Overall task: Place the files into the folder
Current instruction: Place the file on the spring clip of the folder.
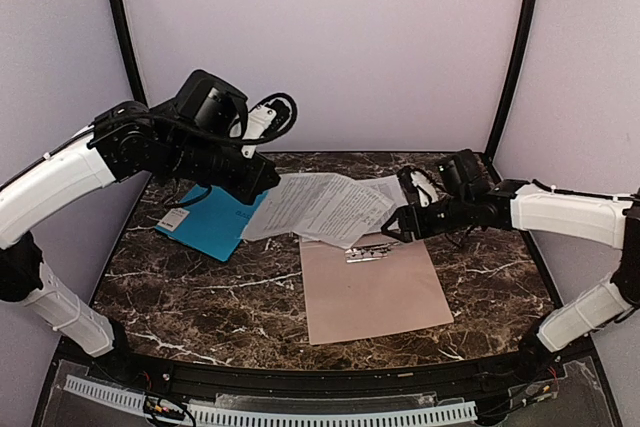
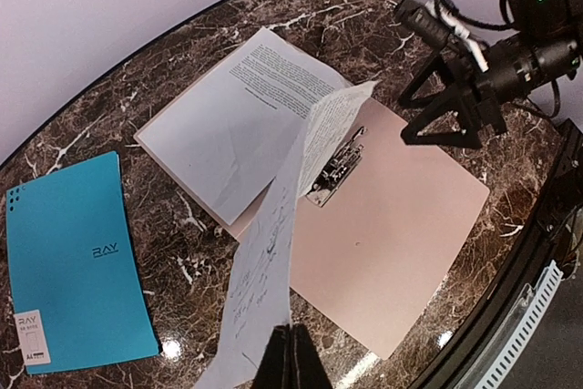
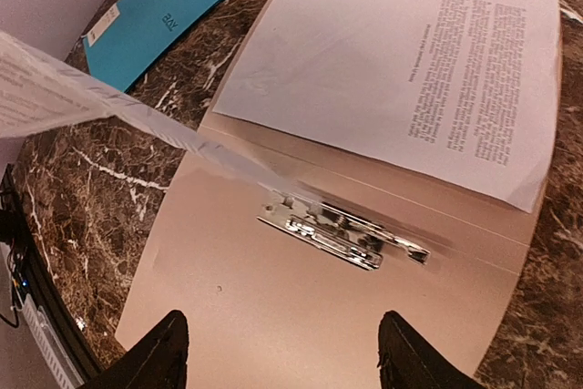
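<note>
The tan folder [image 1: 375,297] lies open on the marble table, its metal clip [image 3: 342,230] near the fold. One printed white sheet [image 3: 392,61] lies flat on the folder's far flap. My left gripper [image 2: 290,357] is shut on the edge of another sheet [image 2: 273,252]. It holds that sheet lifted, so the sheet slopes down to the clip [image 2: 335,166]. Whether its end sits under the clip I cannot tell. My right gripper [image 3: 287,362] hangs open just above the folder's near flap, close to the clip, with nothing between its fingers [image 3: 164,353]. From above, the left gripper [image 1: 262,184] and right gripper [image 1: 392,227] flank the files [image 1: 320,207].
A teal blue folder [image 1: 210,219] with a white label lies at the back left, beside the tan one. Marble table surface [image 1: 200,287] shows left and right of the tan folder. Walls close in the back and both sides.
</note>
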`<state>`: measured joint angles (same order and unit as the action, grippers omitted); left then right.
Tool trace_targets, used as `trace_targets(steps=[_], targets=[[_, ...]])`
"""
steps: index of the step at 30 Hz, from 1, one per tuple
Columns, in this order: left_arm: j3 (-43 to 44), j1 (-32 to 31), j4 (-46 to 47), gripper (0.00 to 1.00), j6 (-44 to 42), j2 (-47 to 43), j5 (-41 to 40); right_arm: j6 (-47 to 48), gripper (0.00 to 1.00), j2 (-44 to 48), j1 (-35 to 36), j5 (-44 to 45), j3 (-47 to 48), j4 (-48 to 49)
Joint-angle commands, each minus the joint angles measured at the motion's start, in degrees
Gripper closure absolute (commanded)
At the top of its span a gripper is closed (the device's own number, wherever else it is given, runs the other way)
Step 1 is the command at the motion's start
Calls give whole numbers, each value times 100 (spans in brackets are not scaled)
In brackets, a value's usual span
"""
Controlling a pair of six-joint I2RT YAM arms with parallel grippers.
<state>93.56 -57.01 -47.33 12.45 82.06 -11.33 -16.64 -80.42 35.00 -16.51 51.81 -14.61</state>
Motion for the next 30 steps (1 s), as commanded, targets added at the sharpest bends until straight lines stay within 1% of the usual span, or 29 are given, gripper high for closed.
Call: trace_targets(steps=[1,3,4,5,8,11,14,19,24,26,30], targets=[[-279,21,329,99,259,113,243,-129,31,619,-504,395,-303,-583],[-409,28,528,99,365,173,470,-84,30,863,-622,328,-385,-603],[-453,30,614,99,428,172,728,-58,29,920,-657,292,-398,-604],[-527,32,785,99,466,177,869,-26,29,930,-669,255,-389,-631],[-614,32,1109,99,626,165,1686,18,29,846,-680,289,-341,-680],[-616,27,1538,99,741,197,2320,-33,29,748,-729,381,-287,-698],[-456,11,1842,99,869,314,3080,-127,29,645,-873,381,-141,-756],[17,-95,2309,99,1055,626,4069,-203,28,630,-1236,300,99,-938],[226,-130,2663,99,1244,625,4416,-124,27,838,-1576,198,257,-1209],[146,-126,2734,99,1288,557,4400,-68,27,903,-1669,218,334,-1327],[-294,-93,2998,99,1483,383,4165,13,27,1004,-1782,243,451,-1526]])
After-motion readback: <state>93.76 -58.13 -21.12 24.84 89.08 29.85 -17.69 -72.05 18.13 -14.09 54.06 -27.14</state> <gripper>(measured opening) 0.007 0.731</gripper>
